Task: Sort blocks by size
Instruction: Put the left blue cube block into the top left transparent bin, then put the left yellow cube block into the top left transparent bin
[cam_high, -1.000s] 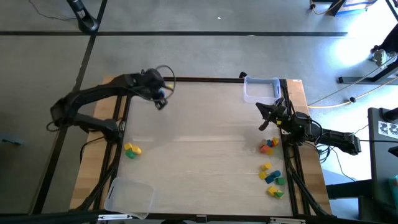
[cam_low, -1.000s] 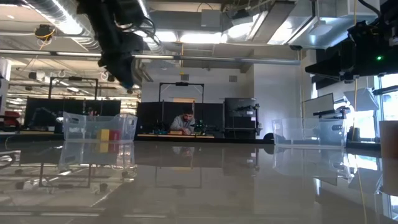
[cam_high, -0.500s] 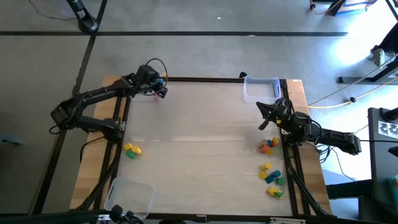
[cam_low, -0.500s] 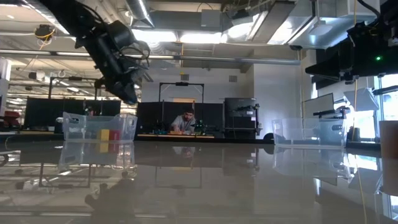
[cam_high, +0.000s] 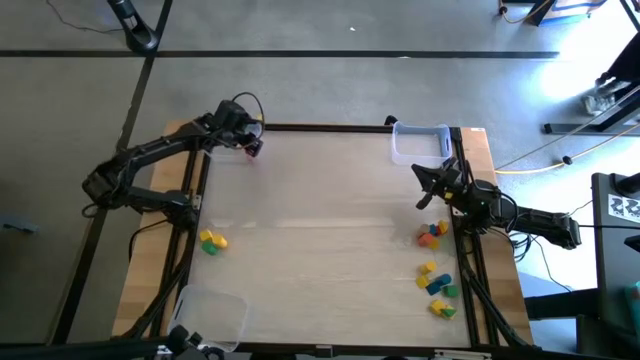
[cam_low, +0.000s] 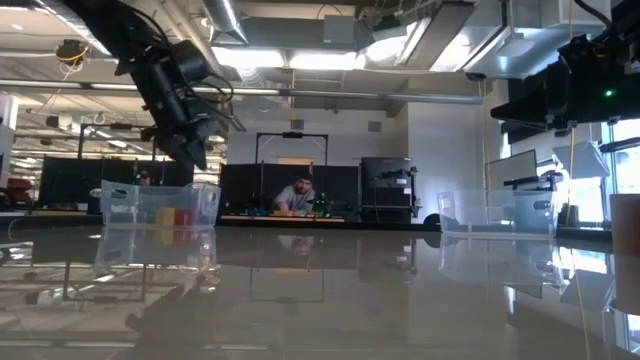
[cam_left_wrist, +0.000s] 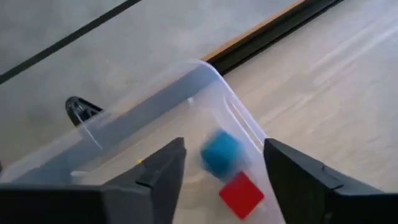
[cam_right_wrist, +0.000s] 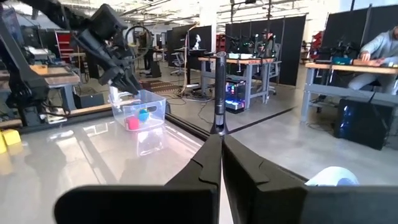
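Note:
My left gripper (cam_left_wrist: 224, 149) hangs open over a clear tray (cam_left_wrist: 155, 112) at the table's far left corner (cam_high: 248, 146). A blue block (cam_left_wrist: 221, 154) shows blurred and loose between the fingers, touching neither, over the tray's floor. A red block (cam_left_wrist: 241, 194) lies on that floor beside it. A yellow and a green block (cam_high: 210, 241) lie at the table's left. More blocks lie at the right: orange and red (cam_high: 432, 233), then yellow, blue and green (cam_high: 437, 285). My right gripper (cam_right_wrist: 217, 146) waits shut at the right edge (cam_high: 428, 188).
A second clear tray (cam_high: 420, 142) stands at the far right corner and a third (cam_high: 208, 318) at the near left corner. A dark rail (cam_high: 330, 127) runs along the table's far edge. The middle of the table is bare wood. A person sits in the room beyond (cam_low: 297, 197).
My left gripper has swung toward the table's far left corner and sunk over the clear tray. The blue block that showed at its fingertips a second ago now falls loose below them into the tray.

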